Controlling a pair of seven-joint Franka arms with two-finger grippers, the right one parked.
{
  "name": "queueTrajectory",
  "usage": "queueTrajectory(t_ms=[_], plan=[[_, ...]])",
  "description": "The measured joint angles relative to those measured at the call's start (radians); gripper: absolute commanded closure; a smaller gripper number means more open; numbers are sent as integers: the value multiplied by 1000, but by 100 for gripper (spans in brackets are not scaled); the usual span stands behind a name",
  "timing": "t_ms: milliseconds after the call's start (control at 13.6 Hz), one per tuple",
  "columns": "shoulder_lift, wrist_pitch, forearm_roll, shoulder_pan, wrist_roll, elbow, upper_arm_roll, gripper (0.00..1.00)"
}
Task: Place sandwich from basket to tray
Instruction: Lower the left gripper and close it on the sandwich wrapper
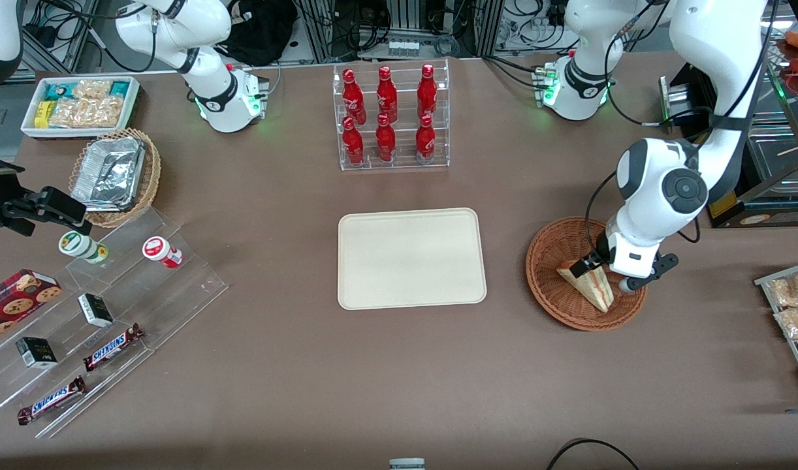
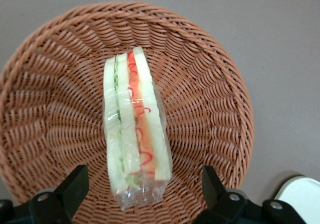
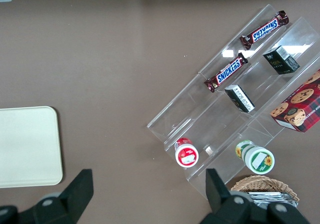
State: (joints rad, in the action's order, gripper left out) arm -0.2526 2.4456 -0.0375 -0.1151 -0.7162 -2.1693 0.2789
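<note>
The sandwich [image 1: 590,283], a plastic-wrapped wedge of white bread with orange-red and green filling, lies in the reddish-brown wicker basket [image 1: 550,261] toward the working arm's end of the table. In the left wrist view the sandwich [image 2: 134,129] lies across the basket's [image 2: 55,103] middle. My gripper [image 1: 606,274] hangs low over the basket, right above the sandwich. It [image 2: 142,186] is open, one finger on each side of the sandwich's wrapped end, not touching it. The cream-white tray [image 1: 411,258] lies bare at the table's middle, beside the basket.
A clear rack of red bottles [image 1: 390,117] stands farther from the front camera than the tray. A tan basket with a foil container [image 1: 115,175], a white bin of snacks [image 1: 80,104] and a clear stepped display with candy bars [image 1: 105,307] lie toward the parked arm's end. Packets on a rack [image 1: 791,307] sit near the basket.
</note>
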Motion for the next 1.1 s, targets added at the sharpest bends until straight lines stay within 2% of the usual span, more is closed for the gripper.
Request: queueTrajectory(t_ms=[74, 147, 221, 368, 441, 882, 1103], plan=[[-12, 4, 0, -1, -3, 0, 0, 2], [-21, 7, 0, -2, -4, 0, 0, 14], [-27, 10, 0, -3, -5, 0, 0, 29], [-36, 13, 0, -6, -5, 4, 0, 70], [-41, 13, 0, -6, -5, 8, 0, 85], [-53, 6, 0, -6, -6, 49, -1, 94], [-35, -130, 0, -6, -6, 120, -3, 94]])
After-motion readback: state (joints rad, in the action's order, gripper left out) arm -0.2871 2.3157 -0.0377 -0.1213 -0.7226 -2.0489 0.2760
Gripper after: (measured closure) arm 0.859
